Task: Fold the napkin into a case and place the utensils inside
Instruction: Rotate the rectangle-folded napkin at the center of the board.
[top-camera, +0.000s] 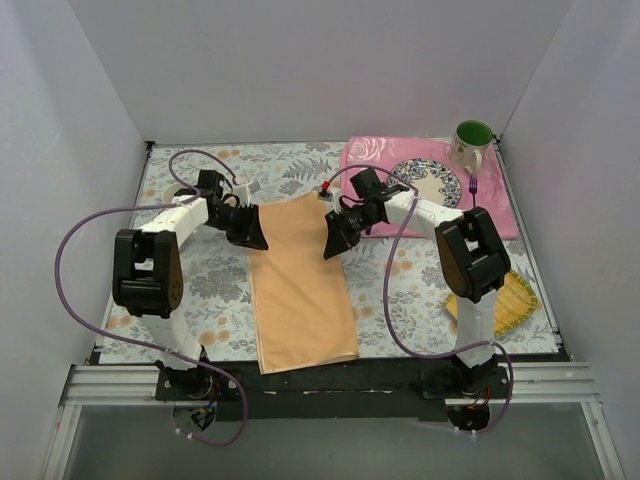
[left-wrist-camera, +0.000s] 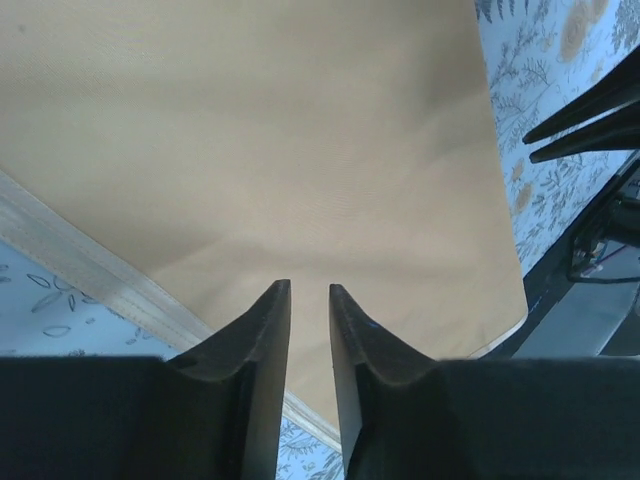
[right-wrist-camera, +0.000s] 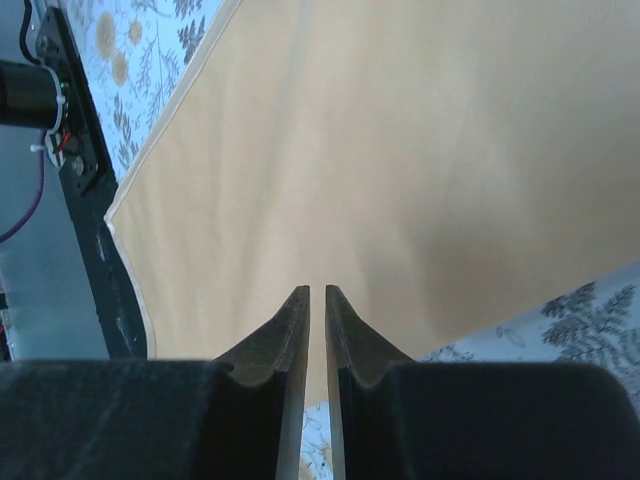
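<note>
Napkin (top-camera: 300, 285), a long strip lying near-to-far on the desk (top-camera: 205, 290); left claw (top-camera: 256, 238) and right claw (top-camera: 333, 243), each narrowly apart and empty, flank its far end, seemingly poised for the next fold.

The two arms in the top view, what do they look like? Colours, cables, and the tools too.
The left arm and right arm are both white with chunky black joint housings. A loose purple cable loops along each one. The left tool and right tool are black, each with two tapered fingers that narrow to points.
</note>
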